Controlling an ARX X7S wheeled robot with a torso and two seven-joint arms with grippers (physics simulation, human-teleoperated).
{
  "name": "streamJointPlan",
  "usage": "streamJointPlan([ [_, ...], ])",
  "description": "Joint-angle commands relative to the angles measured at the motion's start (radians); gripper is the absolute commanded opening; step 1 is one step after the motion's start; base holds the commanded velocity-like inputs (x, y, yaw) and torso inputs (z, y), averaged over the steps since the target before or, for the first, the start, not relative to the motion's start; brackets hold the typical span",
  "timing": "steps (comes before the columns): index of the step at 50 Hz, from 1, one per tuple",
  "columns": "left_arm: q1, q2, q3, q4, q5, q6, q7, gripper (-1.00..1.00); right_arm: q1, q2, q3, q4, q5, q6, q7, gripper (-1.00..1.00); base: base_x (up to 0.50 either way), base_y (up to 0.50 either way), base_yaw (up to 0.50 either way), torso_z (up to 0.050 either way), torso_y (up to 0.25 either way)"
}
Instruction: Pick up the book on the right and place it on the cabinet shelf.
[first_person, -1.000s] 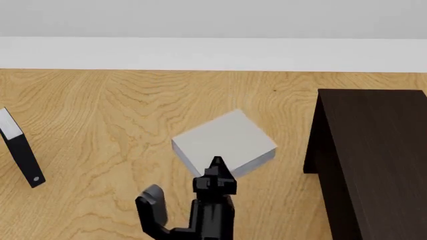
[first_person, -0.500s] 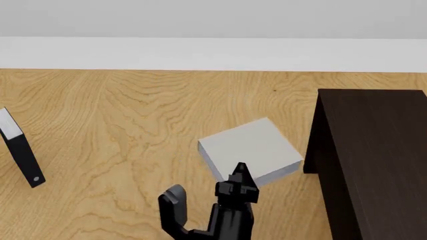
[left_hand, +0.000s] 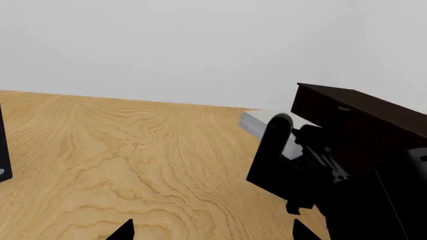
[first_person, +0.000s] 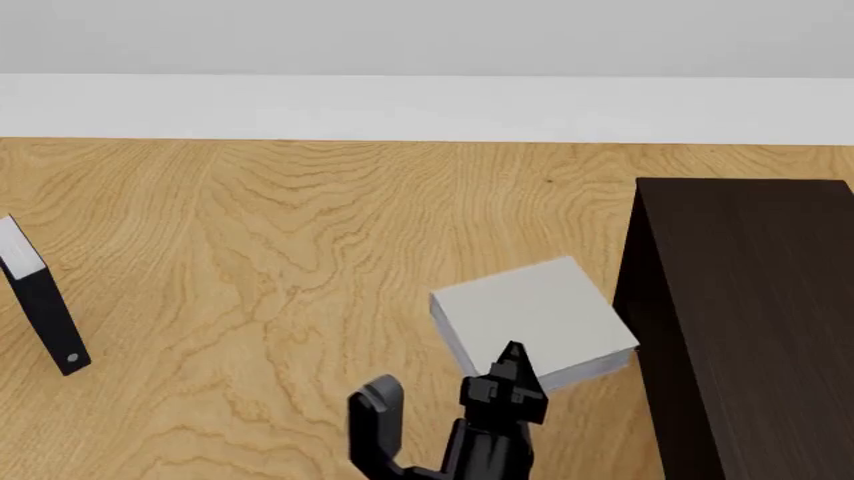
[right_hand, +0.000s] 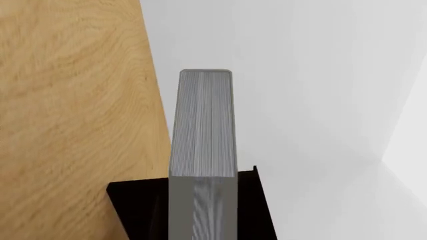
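Observation:
The light-grey book (first_person: 527, 312) hangs flat just left of the dark cabinet (first_person: 747, 300), its right corner reaching the cabinet's left edge in the head view. My right gripper (first_person: 511, 362) is shut on the book's near edge. In the right wrist view the book's page edges (right_hand: 203, 125) run away from my right gripper (right_hand: 202, 222), with dark jaws on both sides. My left gripper (left_hand: 212, 232) is open over bare floor, only its two tips showing. From there I see the book (left_hand: 257, 122) beside the cabinet's top board (left_hand: 360, 112). No inner shelf shows.
A slim black book (first_person: 43, 312) with a small round mark stands upright at the far left, also at the edge of the left wrist view as the black book (left_hand: 3, 160). Wood-grain floor (first_person: 267, 260) spreads between it and the cabinet. A pale wall runs behind.
My right gripper has carried the grey book to the right and slightly nearer, from mid-floor to the cabinet's left edge. The black book has not moved.

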Motion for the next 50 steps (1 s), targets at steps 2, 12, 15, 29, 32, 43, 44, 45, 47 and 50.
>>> streamJointPlan([
  [2, 0.001, -0.003, 0.005, 0.0, -0.001, 0.004, -0.001, 1.0, -0.006, 0.019, 0.025, -0.003, -0.066, 0.058, 0.033, -1.0, 0.0, 0.0, 0.0, 0.0, 0.0],
  [12, 0.002, -0.003, 0.008, -0.004, 0.001, 0.009, -0.003, 1.0, -0.019, 0.029, 0.038, 0.003, -0.06, 0.058, 0.034, -1.0, 0.0, 0.0, 0.0, 0.001, 0.001],
  [15, 0.001, -0.004, 0.008, -0.004, 0.0, 0.009, -0.005, 1.0, -0.022, 0.03, 0.041, 0.006, -0.06, 0.057, 0.035, -1.0, 0.0, 0.0, 0.0, 0.0, 0.004],
  [29, 0.002, -0.007, 0.013, -0.007, 0.001, 0.014, -0.007, 1.0, -0.032, 0.038, 0.056, 0.023, -0.056, 0.063, 0.035, -1.0, 0.0, 0.0, 0.0, 0.0, 0.001],
  [32, 0.002, -0.007, 0.014, -0.008, -0.001, 0.014, -0.008, 1.0, -0.035, 0.04, 0.059, 0.025, -0.055, 0.066, 0.037, -1.0, 0.0, 0.0, 0.0, 0.0, 0.0],
  [43, 0.002, -0.008, 0.019, -0.009, 0.001, 0.018, -0.009, 1.0, -0.047, 0.042, 0.069, 0.038, -0.051, 0.072, 0.035, -1.0, 0.0, 0.0, 0.0, 0.0, 0.002],
  [44, 0.002, -0.009, 0.019, -0.01, 0.0, 0.019, -0.009, 1.0, -0.047, 0.043, 0.07, 0.038, -0.051, 0.072, 0.035, -1.0, 0.0, 0.0, 0.0, 0.0, 0.0],
  [45, 0.002, -0.008, 0.019, -0.01, -0.001, 0.019, -0.008, 1.0, -0.049, 0.043, 0.071, 0.04, -0.05, 0.074, 0.035, -1.0, 0.0, 0.0, 0.0, 0.0, 0.0],
  [47, 0.002, -0.008, 0.02, -0.011, -0.001, 0.02, -0.008, 1.0, -0.049, 0.043, 0.072, 0.042, -0.05, 0.077, 0.035, -1.0, 0.0, 0.0, 0.0, 0.0, 0.0],
  [50, 0.0, -0.008, 0.022, -0.015, -0.001, 0.021, -0.007, 1.0, -0.053, 0.04, 0.072, 0.055, -0.05, 0.083, 0.034, -1.0, 0.0, 0.0, 0.0, 0.003, 0.003],
])
